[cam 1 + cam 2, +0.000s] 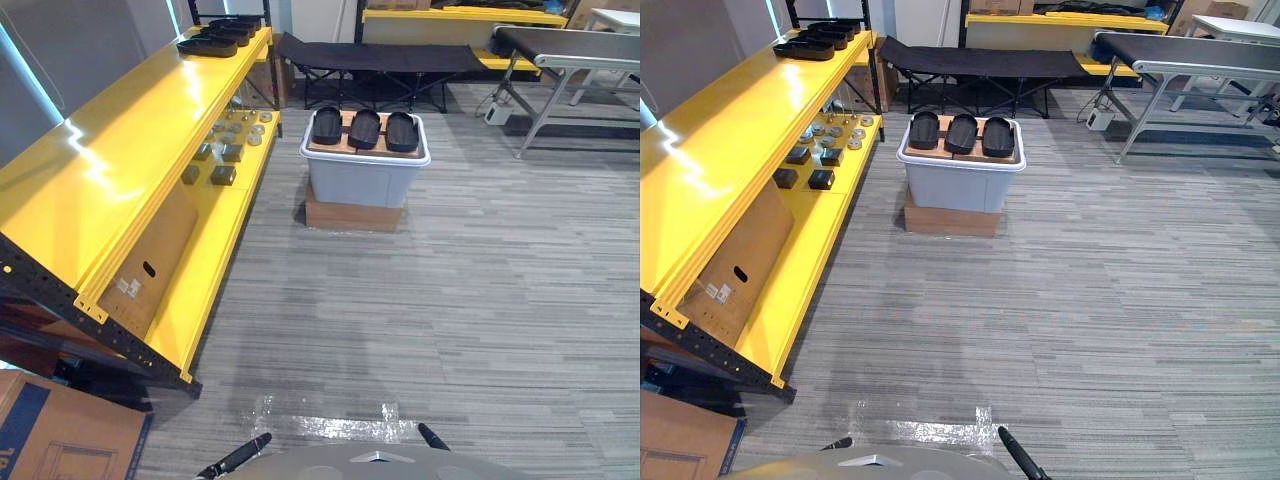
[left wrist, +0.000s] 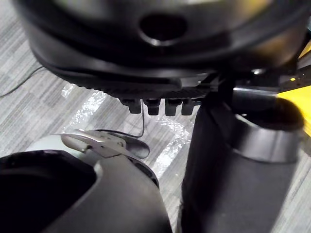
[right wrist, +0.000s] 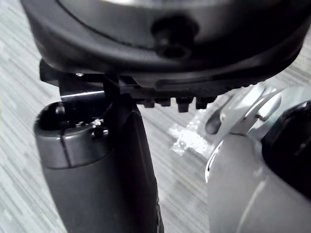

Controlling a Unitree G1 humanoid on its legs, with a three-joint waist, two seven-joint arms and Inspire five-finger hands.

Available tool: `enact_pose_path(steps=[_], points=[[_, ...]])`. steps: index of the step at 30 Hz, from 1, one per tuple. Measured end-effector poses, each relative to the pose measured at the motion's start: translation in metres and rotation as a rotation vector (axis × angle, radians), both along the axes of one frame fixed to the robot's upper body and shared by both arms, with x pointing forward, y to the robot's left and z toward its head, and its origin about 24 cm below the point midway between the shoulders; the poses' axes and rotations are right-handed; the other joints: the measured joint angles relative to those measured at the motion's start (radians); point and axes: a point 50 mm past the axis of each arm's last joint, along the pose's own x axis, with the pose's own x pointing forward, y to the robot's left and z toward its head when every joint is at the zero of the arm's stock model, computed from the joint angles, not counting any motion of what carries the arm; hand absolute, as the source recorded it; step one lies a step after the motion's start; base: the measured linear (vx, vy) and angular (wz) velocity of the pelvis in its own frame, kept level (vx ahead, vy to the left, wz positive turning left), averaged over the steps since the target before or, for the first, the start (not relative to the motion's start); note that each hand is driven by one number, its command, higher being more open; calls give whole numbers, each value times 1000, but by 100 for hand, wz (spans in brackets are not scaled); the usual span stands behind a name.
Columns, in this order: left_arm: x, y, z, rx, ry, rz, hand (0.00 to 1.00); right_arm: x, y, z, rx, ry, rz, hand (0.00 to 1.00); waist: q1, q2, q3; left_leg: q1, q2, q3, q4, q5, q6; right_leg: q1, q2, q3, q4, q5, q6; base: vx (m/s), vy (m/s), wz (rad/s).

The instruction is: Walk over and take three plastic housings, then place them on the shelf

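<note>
A: Task items, where?
B: On the floor stack ahead: three plastic housings, black, in a row on a wooden board atop a grey bin with a white rim. Stacked in turn on a flat cardboard box. Just beside the yellow shelf, toward its far half.
A: Touching each other?
B: Close together; cannot tell if touching. Not in either hand.
A: Hand on the left side?
B: Low at the near edge of the left eye view: left hand, with a straight, relaxed finger, holding nothing. Well apart from the bin.
A: Other one?
B: Likewise low and near: right hand, with a straight finger, empty.
A: On the shelf?
B: At the far end of the top level, more black housings. On the lower level, small round metal parts, then dark blocks nearer. Under the top level, a leaning cardboard sheet.
A: Background?
B: Behind the bin, a black folding cot. Far right, a conveyor with a dark belt. Near, on the grey floor, a patch of clear tape. By the shelf's foot, a cardboard carton.
</note>
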Motion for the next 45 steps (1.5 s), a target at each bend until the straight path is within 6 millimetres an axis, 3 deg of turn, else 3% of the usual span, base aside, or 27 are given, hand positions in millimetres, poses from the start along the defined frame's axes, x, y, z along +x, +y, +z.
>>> enact_pose_path(steps=[4, 9, 11, 14, 24, 28, 34, 38, 40, 42, 44, 45], points=[[35, 3, 5, 30, -105, -45, 100, 35, -9, 7, -88, -96, 66, 100, 0, -13, 30, 7, -5, -5, -8, 3, 1, 6, -4, -12, -7, 4, 6, 22, 12, 4], [83, -6, 20, 46, -316, -127, 100, 93, -51, 41, -276, -313, 106, 100, -21, -12, 36, -13, -13, -16, -8, 4, 3, -11, -9, -23, -10, 4, 6, -7, 2, 6], [96, -7, 25, 38, -366, -126, 100, 105, -69, 52, -332, -355, 123, 100, -22, -5, 41, -13, -13, -16, -8, 4, 3, -11, -9, -24, -10, 4, 6, 0, 0, 0], [101, -9, 27, 28, -398, -112, 100, 114, -78, 59, -357, -389, 130, 100, -26, 6, 49, -11, -11, -18, -7, 5, 3, -9, -7, -27, -10, 3, 7, -5, -21, 1], [95, -11, 24, 20, -380, -118, 100, 98, -68, 47, -316, -332, 134, 100, -47, 7, 49, 1, -7, -24, -7, 6, 1, 5, -5, -37, -6, 3, 7, -32, -28, 2], [81, -10, 20, 18, -342, -108, 100, 81, -65, 38, -293, -271, 103, 100, -49, 8, 49, 14, -7, -19, -7, 8, 1, 12, -5, -36, 3, 3, 7, -67, -18, -3], [60, -10, 13, -5, -288, -94, 100, 55, -45, 23, -223, -189, 51, 100, -49, 6, 49, 28, -7, -18, -9, 19, 4, 19, -6, -36, 5, 3, 7, -77, -19, 0], [50, -12, 10, -19, -267, -86, 100, 50, -42, 20, -209, -170, 41, 100, -44, 6, 47, 30, -8, -11, -12, 15, -1, 17, -7, -29, 8, -1, 8, -89, -2, -6], [45, -12, 9, -26, -263, -70, 100, 52, -42, 21, -212, -175, 41, 100, -31, -6, 54, 28, -14, -3, -12, 4, 5, -29, -20, -20, 89, -48, 2, -67, 21, -11], [45, -12, 9, -26, -265, -72, 100, 51, -42, 21, -216, -175, 39, 100, -24, -17, 59, 29, -27, -6, -4, -3, 7, -67, -43, -22, 175, -93, 17, -15, 37, 3], [52, -9, 12, -14, -289, -77, 100, 57, -41, 21, -212, -189, 39, 100, -21, -33, 91, 29, -37, -10, 46, -37, 27, -94, -77, -25, 298, -116, 49, 23, 27, 5], [53, -9, 12, -6, -293, -86, 100, 59, -40, 22, -204, -200, 26, 100, -23, -19, 112, 34, -23, -14, 83, -57, 44, -143, -83, -36, 419, -111, 74, 19, 37, 4]])
